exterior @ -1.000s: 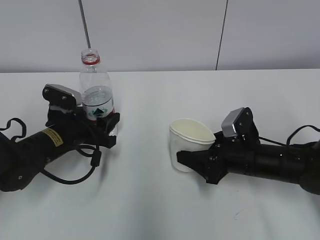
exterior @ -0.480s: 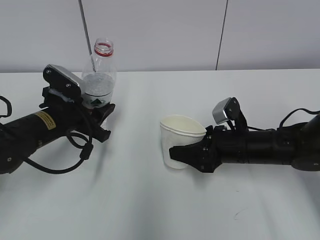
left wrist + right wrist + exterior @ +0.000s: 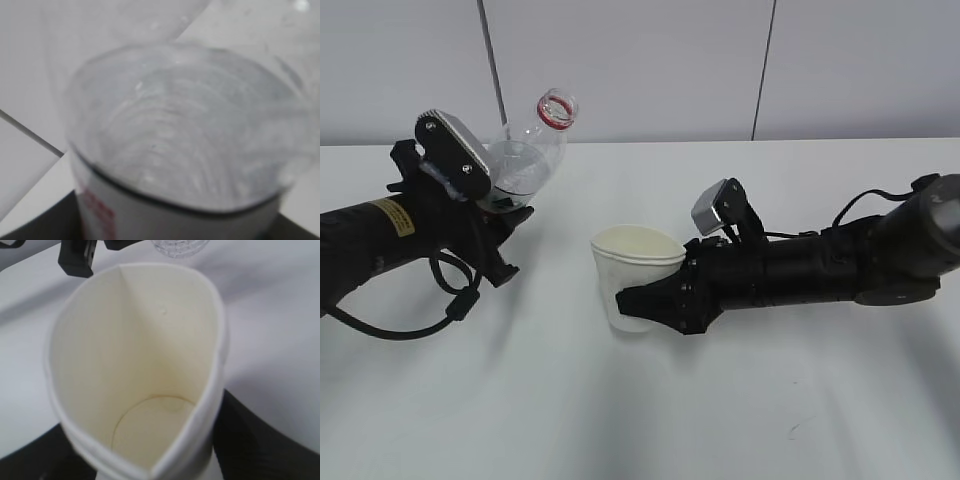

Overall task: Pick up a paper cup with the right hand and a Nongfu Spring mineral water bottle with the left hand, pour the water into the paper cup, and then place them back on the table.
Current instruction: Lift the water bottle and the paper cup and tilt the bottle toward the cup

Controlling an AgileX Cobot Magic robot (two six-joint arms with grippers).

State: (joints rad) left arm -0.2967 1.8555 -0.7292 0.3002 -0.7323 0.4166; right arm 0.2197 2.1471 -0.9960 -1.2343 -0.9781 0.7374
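Note:
My left gripper [image 3: 505, 215] is shut on the Nongfu Spring mineral water bottle [image 3: 525, 160] and holds it off the table, tilted with its open red-ringed neck up and to the right. The bottle fills the left wrist view [image 3: 185, 150], its red-and-white label at the bottom. My right gripper [image 3: 645, 297] is shut on the paper cup [image 3: 632, 275], squeezing its rim to a pointed oval, and holds it upright just above the table [image 3: 640, 420], right of and below the bottle's mouth. The right wrist view looks into the empty cream inside of the cup [image 3: 145, 375].
The white table has a small dark mark [image 3: 792, 428] near the front right. A grey wall with dark vertical seams [image 3: 765, 60] stands behind the table's far edge. Black cable loops hang from the left arm [image 3: 450, 300].
My left arm has lifted the bottle and tilted its neck further right. My right arm has carried the cup to the left, toward the bottle.

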